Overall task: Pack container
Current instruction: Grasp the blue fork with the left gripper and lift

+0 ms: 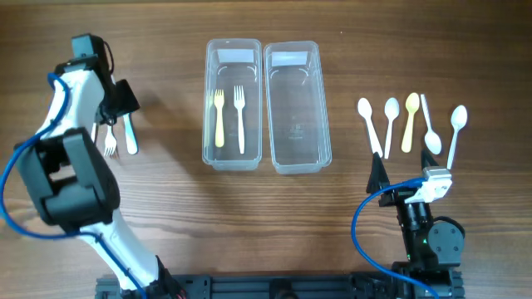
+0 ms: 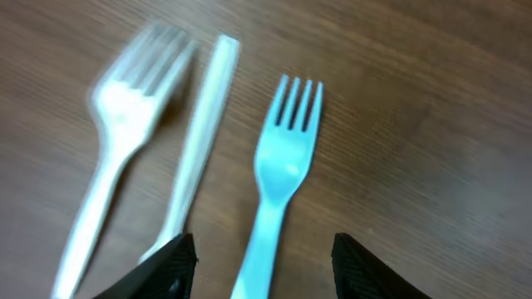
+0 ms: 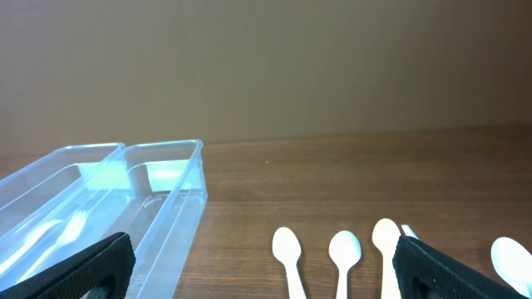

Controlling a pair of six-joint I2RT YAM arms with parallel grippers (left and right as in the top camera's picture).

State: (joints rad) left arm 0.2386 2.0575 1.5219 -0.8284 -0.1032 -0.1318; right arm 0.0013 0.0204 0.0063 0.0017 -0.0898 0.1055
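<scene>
Tubs: two clear ones side by side mid-table (image 1: 166, 208), long walls touching. Left tub (image 1: 208, 100) holds yellow fork (image 1: 219, 116) and white fork (image 1: 240, 116), parallel and apart; right tub (image 1: 298, 124) lies beside it. Left gripper (image 2: 264, 249) is at the table's left, fingers apart astride the blue fork (image 2: 287, 158) handle, a gap each side. Pale fork (image 2: 125, 124) lies just beside. Right gripper (image 3: 264, 266) is near the front edge, jaws spread wide. Spoons (image 1: 411, 124) lie ahead of it, a strip of wood between them and the tubs.

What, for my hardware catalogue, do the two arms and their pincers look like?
The left arm has white links, bulky black joint housings and a looping blue cable. The right arm is mostly black, with a white wrist block and its own blue cable. The left pincer and right pincer have plain black wedge-shaped fingers.
</scene>
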